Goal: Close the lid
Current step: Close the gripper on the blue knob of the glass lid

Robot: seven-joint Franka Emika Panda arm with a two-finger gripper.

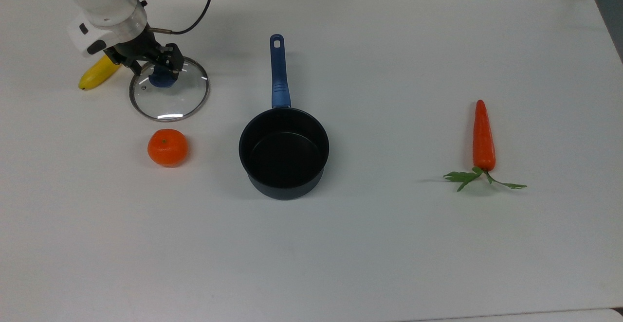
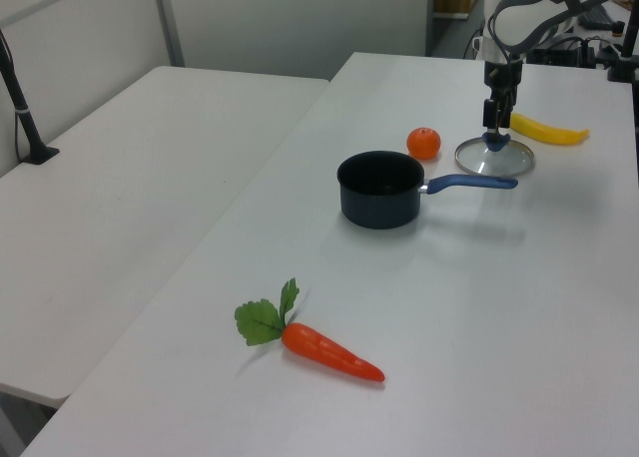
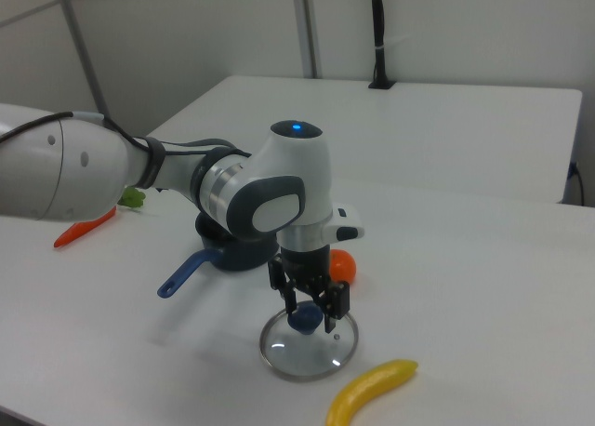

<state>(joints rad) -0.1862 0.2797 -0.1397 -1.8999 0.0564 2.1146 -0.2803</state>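
- Now open around the blue knob (image 1: 160,78) of the lid (image 1: 169,89): gripper (image 3: 310,312), its two fingers (image 3: 331,302) to either side of the knob.
- Lies near the counter (image 1: 370,244)'s far-left corner in the top view, not on the saucepan (image 1: 284,152).
- Stands open at mid-counter, blue handle toward the far edge.
- Sits just beside the lid's near rim: orange (image 1: 167,147).
- Lies by the left edge beyond the lid: banana (image 1: 99,72).
- Rests well apart toward the right edge: carrot (image 1: 483,137).
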